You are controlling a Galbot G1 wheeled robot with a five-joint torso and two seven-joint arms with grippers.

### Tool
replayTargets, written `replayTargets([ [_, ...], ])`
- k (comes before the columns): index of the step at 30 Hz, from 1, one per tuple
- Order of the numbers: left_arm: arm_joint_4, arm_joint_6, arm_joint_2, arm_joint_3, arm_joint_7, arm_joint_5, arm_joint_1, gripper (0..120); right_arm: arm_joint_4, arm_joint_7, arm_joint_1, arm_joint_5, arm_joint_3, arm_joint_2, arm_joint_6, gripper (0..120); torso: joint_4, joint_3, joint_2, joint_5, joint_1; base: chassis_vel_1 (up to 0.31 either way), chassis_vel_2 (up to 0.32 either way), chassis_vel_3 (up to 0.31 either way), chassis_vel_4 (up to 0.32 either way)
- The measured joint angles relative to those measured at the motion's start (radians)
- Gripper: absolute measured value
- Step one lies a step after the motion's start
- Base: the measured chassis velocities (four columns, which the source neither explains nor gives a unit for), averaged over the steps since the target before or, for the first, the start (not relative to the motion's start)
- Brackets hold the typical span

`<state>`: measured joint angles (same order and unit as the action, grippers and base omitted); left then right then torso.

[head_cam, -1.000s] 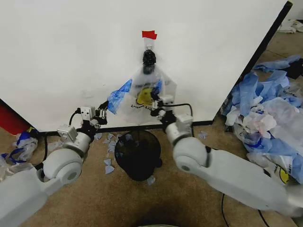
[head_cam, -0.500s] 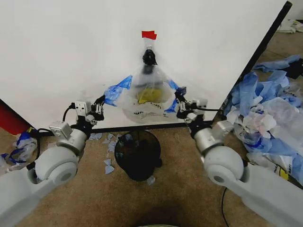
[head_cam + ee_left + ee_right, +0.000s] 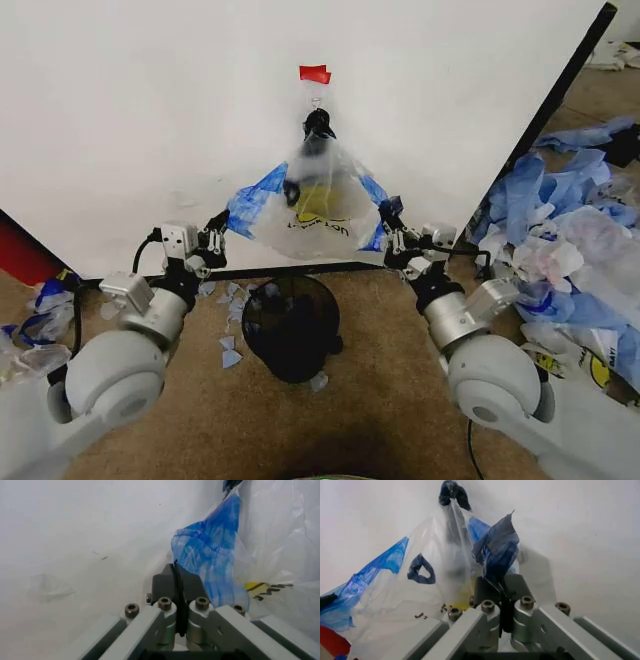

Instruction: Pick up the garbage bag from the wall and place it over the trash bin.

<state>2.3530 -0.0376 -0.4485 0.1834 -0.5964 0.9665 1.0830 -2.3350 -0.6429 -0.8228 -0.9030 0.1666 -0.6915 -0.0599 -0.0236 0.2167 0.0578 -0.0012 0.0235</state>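
Both your end effectors are clenched on the garbage bag (image 3: 318, 205), stretching it wide against the wall (image 3: 150, 110).

Your left end effector (image 3: 214, 240) grips the bag's blue patch on its left edge, and your right end effector (image 3: 387, 232) grips the blue patch on its right edge. The bag's top hangs from the hook (image 3: 316, 100) just under the red tape (image 3: 314, 73). The trash bin (image 3: 291, 327) stands on the floor directly below the bag, apart from it, with blue scraps (image 3: 229, 347) lying beside it.

Makeshift test area, freestanding white panel wall (image 3: 150, 120), brown carpet (image 3: 350, 400), heaped plastic bags (image 3: 570, 230)
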Motion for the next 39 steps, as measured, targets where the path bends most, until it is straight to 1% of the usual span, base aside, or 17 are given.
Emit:
replayTargets([
  [2, 0.017, -0.001, -0.005, 0.035, 0.0, -0.01, 0.054, 0, -0.012, 0.0, -0.01, 0.003, 0.002, 0.003, -0.001, 0, 0.0, 0.0, 0.0, -0.0001, 0.0, 0.0, 0.0, 0.0, 0.0],
  [4, 0.023, -0.001, -0.008, 0.052, 0.0, -0.015, 0.078, 0, -0.016, -0.001, -0.015, 0.006, 0.003, 0.004, -0.001, 0, 0.0, 0.0, 0.0, -0.0002, 0.0, 0.0, 0.0, 0.0, 0.0],
  [10, 0.062, -0.005, -0.043, 0.16, 0.01, -0.057, 0.238, 0, -0.034, -0.007, -0.047, 0.03, 0.009, 0.007, -0.004, 0, 0.0001, 0.0, 0.0, -0.0001, 0.0, 0.0, 0.0, 0.0, 0.0],
  [11, 0.062, -0.005, -0.043, 0.16, 0.01, -0.057, 0.238, 0, -0.034, -0.007, -0.047, 0.03, 0.009, 0.007, -0.004, 0, 0.0001, 0.0, 0.0, -0.0001, 0.0, 0.0, 0.0, 0.0, 0.0],
  [15, 0.081, -0.009, -0.069, 0.198, 0.013, -0.082, 0.299, 0, -0.042, -0.008, -0.072, 0.048, 0.011, 0.011, -0.007, 0, -0.0002, 0.0, 0.0, 0.0, 0.0, 0.0, 0.0, 0.0, 0.0],
  [19, 0.093, -0.009, -0.077, 0.225, 0.014, -0.086, 0.323, 0, -0.05, -0.009, -0.082, 0.052, 0.011, 0.013, -0.008, 0, -0.0001, 0.0, 0.0, 0.0, 0.0, 0.0, 0.0, 0.0, 0.0],
  [22, 0.108, -0.011, -0.087, 0.259, 0.016, -0.094, 0.364, 0, -0.065, -0.009, -0.097, 0.059, 0.012, 0.02, -0.01, 0, -0.0001, 0.0, 0.0, 0.0, 0.0, 0.0, 0.0, 0.0, 0.0],
  [25, 0.127, -0.011, -0.092, 0.283, 0.016, -0.096, 0.381, 0, -0.074, -0.009, -0.091, 0.056, 0.009, 0.022, -0.014, 0, 0.0, 0.0, 0.0, 0.0, 0.0, 0.0, 0.0, 0.0, 0.0],
  [28, 0.147, -0.006, -0.094, 0.331, 0.013, -0.088, 0.399, 0, -0.094, -0.009, -0.073, 0.033, -0.001, 0.026, -0.016, 0, 0.0, 0.0, 0.0, 0.0002, 0.0, 0.0, 0.0, 0.0, 0.0],
  [29, 0.147, -0.006, -0.094, 0.331, 0.013, -0.088, 0.399, 0, -0.094, -0.009, -0.073, 0.033, -0.001, 0.026, -0.016, 0, 0.0, 0.0, 0.0, 0.0002, 0.0, 0.0, 0.0, 0.0, 0.0],
  [30, 0.15, 0.002, -0.1, 0.394, 0.011, -0.082, 0.436, 0, -0.127, -0.01, -0.065, -0.003, -0.01, 0.031, -0.017, 0, -0.0001, 0.0, 0.0, -0.0001, 0.0, 0.0, 0.0, 0.0, 0.0],
  [31, 0.15, 0.009, -0.107, 0.432, 0.01, -0.081, 0.462, 0, -0.141, -0.01, -0.062, -0.021, -0.012, 0.031, -0.019, 0, 0.0, 0.0, 0.0, -0.0001, 0.0, 0.0, 0.0, 0.0, 0.0],
  [35, 0.15, 0.028, -0.121, 0.501, 0.01, -0.079, 0.508, 0, -0.166, -0.004, -0.051, -0.065, -0.013, 0.025, -0.029, 0, 0.0, 0.0, 0.0, -0.0001, 0.0, 0.0, 0.0, 0.0, 0.0],
  [36, 0.15, 0.028, -0.121, 0.501, 0.01, -0.079, 0.508, 0, -0.166, -0.004, -0.051, -0.065, -0.013, 0.025, -0.029, 0, 0.0, 0.0, 0.0, -0.0001, 0.0, 0.0, 0.0, 0.0, 0.0],
  [39, 0.15, 0.035, -0.128, 0.541, 0.009, -0.074, 0.527, 0, -0.168, 0.016, -0.047, -0.084, -0.01, 0.025, -0.043, 0, -0.0001, 0.0, 0.0, 0.0, 0.0, 0.0, 0.0, 0.0, 0.0],
])
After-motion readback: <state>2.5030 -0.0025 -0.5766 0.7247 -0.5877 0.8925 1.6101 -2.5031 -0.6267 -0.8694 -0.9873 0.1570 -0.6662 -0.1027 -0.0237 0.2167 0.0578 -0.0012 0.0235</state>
